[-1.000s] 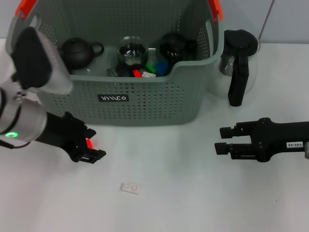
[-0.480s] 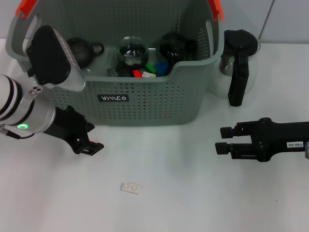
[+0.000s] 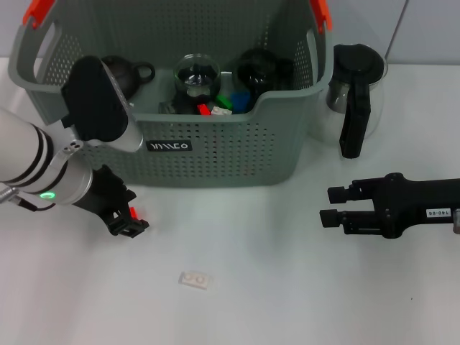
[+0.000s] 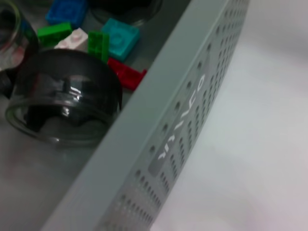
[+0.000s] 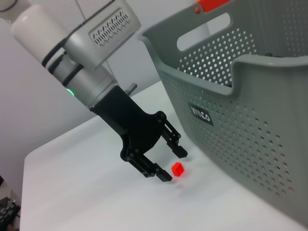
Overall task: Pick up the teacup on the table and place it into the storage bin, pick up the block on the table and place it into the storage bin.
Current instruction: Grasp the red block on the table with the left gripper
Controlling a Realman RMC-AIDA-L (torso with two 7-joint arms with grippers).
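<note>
A small red block (image 3: 132, 213) (image 5: 178, 169) lies on the white table in front of the storage bin (image 3: 215, 154) (image 5: 250, 110). My left gripper (image 3: 131, 213) (image 5: 173, 165) is low over the table and open. The block sits between its black fingertips (image 5: 165, 176), close to one of them. Inside the bin are a clear glass teacup (image 3: 196, 74), a darker glass cup (image 3: 256, 68) (image 4: 62, 96), a black teapot (image 3: 118, 77) and several coloured blocks (image 4: 120, 36). My right gripper (image 3: 332, 206) hovers open at the right, holding nothing.
A small white flat block (image 3: 195, 279) lies on the table nearer to me. A glass pitcher with a black handle (image 3: 353, 90) stands right of the bin. The bin's front wall (image 4: 178, 130) rises just beyond the left gripper.
My left arm has swung right, toward the bin, and the gripper has drawn back slightly left. The red block stays at the same spot on the table. The right arm has not moved.
</note>
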